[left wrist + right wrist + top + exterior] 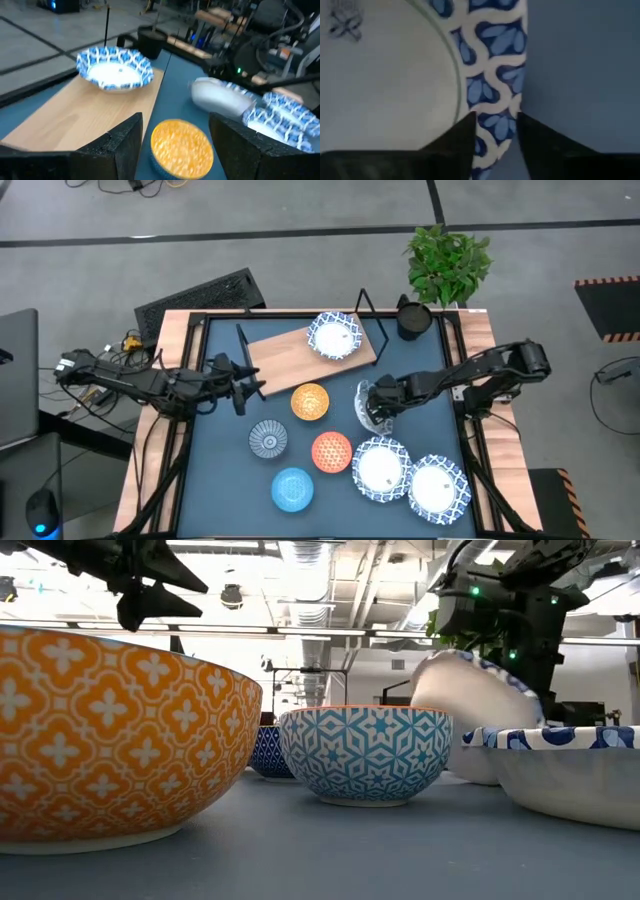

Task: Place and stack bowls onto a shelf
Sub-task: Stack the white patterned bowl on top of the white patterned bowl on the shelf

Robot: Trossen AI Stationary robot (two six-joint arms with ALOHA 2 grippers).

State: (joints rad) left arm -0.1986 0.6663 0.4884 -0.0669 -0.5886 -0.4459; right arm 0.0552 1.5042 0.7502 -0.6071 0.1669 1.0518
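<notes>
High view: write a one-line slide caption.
Right gripper clamps a tilted white bowl's rim, one white bowl sits on the shelf, and the open left gripper waits beside the yellow-orange bowl.

We see one blue-rimmed white bowl (pixel 335 336) upright on the light-wood shelf (pixel 285 352) at upper centre. A second white bowl (pixel 372 405) is tilted on its side at centre right. Two more white bowls (pixel 381 469) sit lower right, and four smaller bowls (pixel 310 401) cluster at centre.
</notes>
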